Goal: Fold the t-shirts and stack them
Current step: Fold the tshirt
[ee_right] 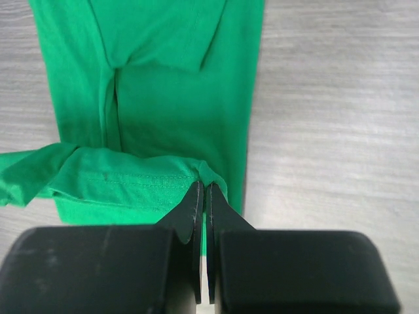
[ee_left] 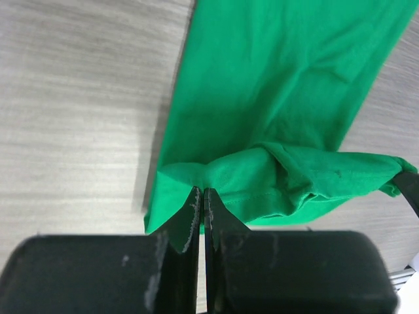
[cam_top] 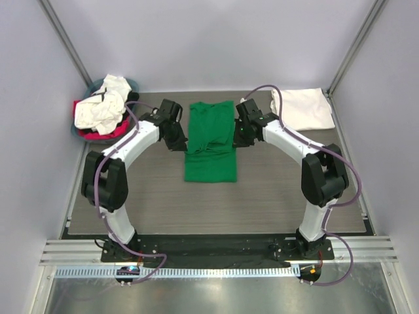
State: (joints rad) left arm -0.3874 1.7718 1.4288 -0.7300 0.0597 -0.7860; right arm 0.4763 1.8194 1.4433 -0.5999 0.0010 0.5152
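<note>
A bright green t-shirt (cam_top: 209,140) lies as a long narrow strip in the middle of the table. Its near end is lifted and folded part-way toward the far end. My left gripper (cam_top: 178,140) is shut on the folded hem's left corner (ee_left: 190,180). My right gripper (cam_top: 239,137) is shut on the hem's right corner (ee_right: 213,175). The hem sags between them, just above the lower layer. A folded white t-shirt (cam_top: 302,108) lies at the far right. More t-shirts, white (cam_top: 101,108) and pink-red (cam_top: 114,131), are piled in the basket.
The round grey-blue basket (cam_top: 98,85) stands at the far left corner. Metal frame posts rise at both far corners. Bare wood-grain table (cam_top: 216,209) lies in front of the green t-shirt. Both arms' cables loop beside them.
</note>
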